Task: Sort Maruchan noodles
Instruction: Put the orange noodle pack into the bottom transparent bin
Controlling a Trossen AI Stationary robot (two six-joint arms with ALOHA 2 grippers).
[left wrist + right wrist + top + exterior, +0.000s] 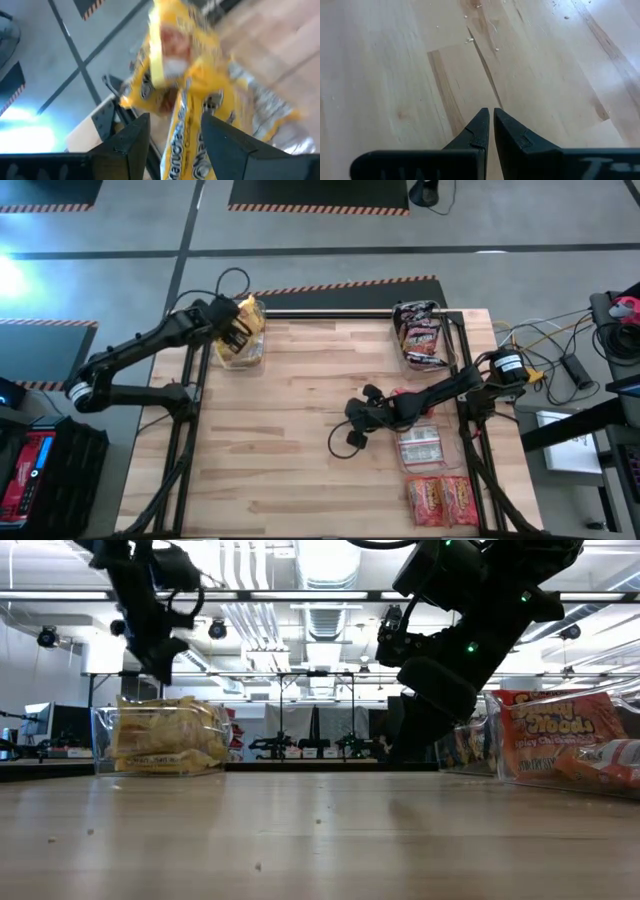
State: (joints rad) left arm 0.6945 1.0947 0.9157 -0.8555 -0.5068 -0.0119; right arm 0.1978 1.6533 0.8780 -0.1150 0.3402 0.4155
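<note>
Up at the table's far left corner, the left gripper hangs over a clear bin of yellow packets, its fingers parted with a yellow packet showing in the gap between them; whether they press on it or stand free of it cannot be told. In the left wrist view that packet's long axis runs straight away from the fingers, though motion blur smears its print. Across the table, dark packets sit in a bin at the far right corner, too small to read for direction. Red-orange packets lie flat side by side at the near right edge, long axes running toward the far side; another packet lies beside the right arm, partly hidden by it. The right gripper hovers above bare wood mid-table, fingers closed together on nothing
</note>
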